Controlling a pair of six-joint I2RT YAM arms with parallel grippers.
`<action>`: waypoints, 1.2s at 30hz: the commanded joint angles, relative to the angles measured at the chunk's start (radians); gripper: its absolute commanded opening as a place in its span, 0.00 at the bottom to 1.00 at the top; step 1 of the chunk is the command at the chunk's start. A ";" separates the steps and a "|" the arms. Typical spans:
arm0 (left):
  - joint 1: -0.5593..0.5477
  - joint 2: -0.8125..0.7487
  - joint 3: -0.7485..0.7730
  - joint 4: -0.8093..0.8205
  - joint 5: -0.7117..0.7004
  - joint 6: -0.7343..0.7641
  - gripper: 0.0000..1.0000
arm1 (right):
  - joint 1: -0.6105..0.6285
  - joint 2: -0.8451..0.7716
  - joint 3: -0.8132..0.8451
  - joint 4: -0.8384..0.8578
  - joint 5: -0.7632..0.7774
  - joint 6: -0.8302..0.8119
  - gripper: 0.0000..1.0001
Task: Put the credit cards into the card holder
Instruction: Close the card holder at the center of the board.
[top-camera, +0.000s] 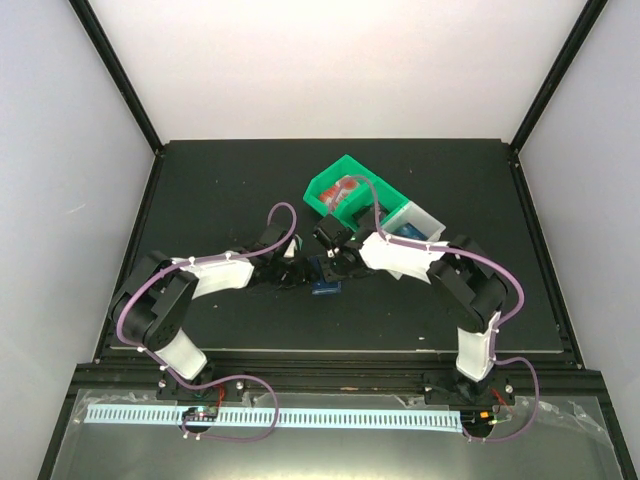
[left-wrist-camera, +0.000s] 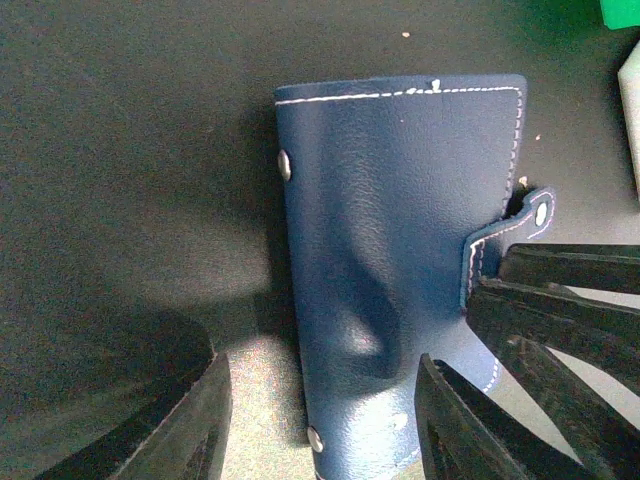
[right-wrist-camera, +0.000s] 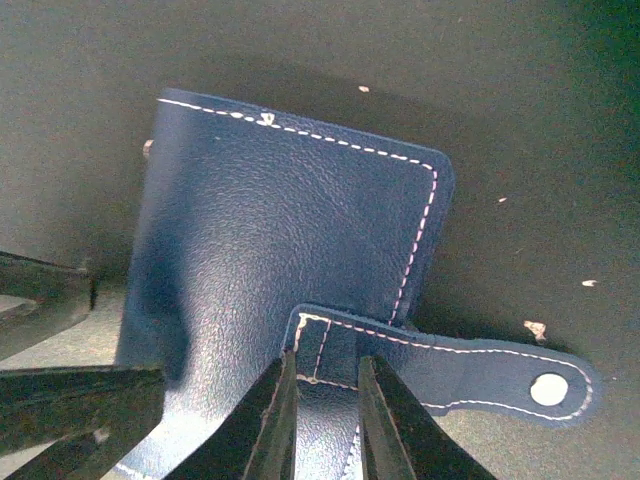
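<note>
Arms crowd the middle of the black table (top-camera: 200, 200) from overhead, so the card holder (top-camera: 325, 283) shows there only as a sliver of blue between the two wrists. The credit cards (top-camera: 347, 188) appear as no more than a red-and-white patch inside the green compartment (top-camera: 322, 188) of the tray behind; I cannot count them. The white compartment (top-camera: 428, 218) beside it is half covered by the right arm.

Up close, the card holder (left-wrist-camera: 400, 260) lies folded flat on the table, white stitching round its edge, its lower end cut off by the frame. Its snap tab (left-wrist-camera: 525, 225) sticks out to one side, undone. Nothing of its inside shows.

The left gripper (left-wrist-camera: 322, 365) is spread wide, its fingers (left-wrist-camera: 185, 420) straddling the holder's near end, one clear of the leather, the other overlapping a corner. The right gripper (right-wrist-camera: 325, 368) is pinched nearly together on the root of the snap tab (right-wrist-camera: 480, 372), whose stud end pokes free past the fingers (right-wrist-camera: 395, 425). Whether the tab is lifted off the table I cannot tell.
</note>
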 joint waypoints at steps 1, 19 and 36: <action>-0.006 0.043 -0.007 -0.043 -0.021 -0.029 0.53 | -0.002 0.041 -0.012 0.000 0.039 0.027 0.21; 0.004 0.118 0.018 0.142 0.088 -0.035 0.40 | -0.161 0.048 -0.237 0.262 -0.391 -0.016 0.21; 0.005 -0.182 0.070 0.043 0.228 0.376 0.02 | -0.285 -0.501 -0.293 0.330 -0.494 -0.201 0.51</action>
